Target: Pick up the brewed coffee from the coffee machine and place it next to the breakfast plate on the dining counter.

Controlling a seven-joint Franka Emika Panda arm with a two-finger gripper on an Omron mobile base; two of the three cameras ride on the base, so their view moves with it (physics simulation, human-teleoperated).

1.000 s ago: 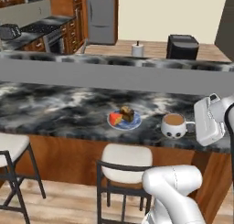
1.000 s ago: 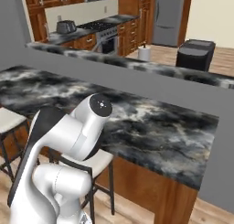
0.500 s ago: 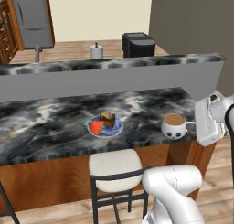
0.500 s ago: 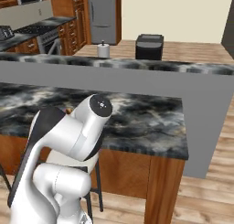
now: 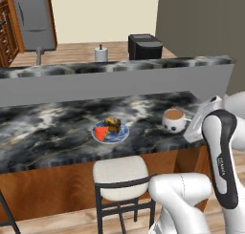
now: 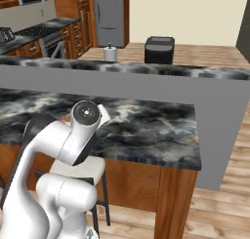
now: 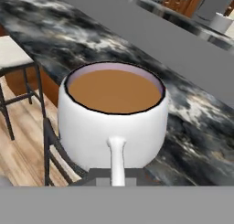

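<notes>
The end effector (image 5: 191, 127) is closed on the handle of the one brewed coffee mug (image 5: 174, 120), holding it upright at the near right part of the dining surface (image 5: 52, 128); its fingertips are hidden behind the white hand in the left base view but show on both sides of the handle near the bottom of the hand view, where the mug (image 7: 114, 120) looms close with the handle facing the camera and brown coffee up near the rim. Whether the mug's base touches the stone or hangs just above it is hard to tell. To the mug's left, near but apart, sits a single blue breakfast plate (image 5: 110, 132) with one brown cake piece and one red wedge. One white-seated stool (image 5: 119, 173) stands under the surface edge below the plate. Beyond the raised grey ledge, one black coffee machine (image 5: 145, 47) and one white paper-towel roll (image 5: 100, 54) stand on the far counter; the machine's front details are too small to make out. In the right base view the arm's elbow (image 6: 86, 121) hides the plate and the mug.
</notes>
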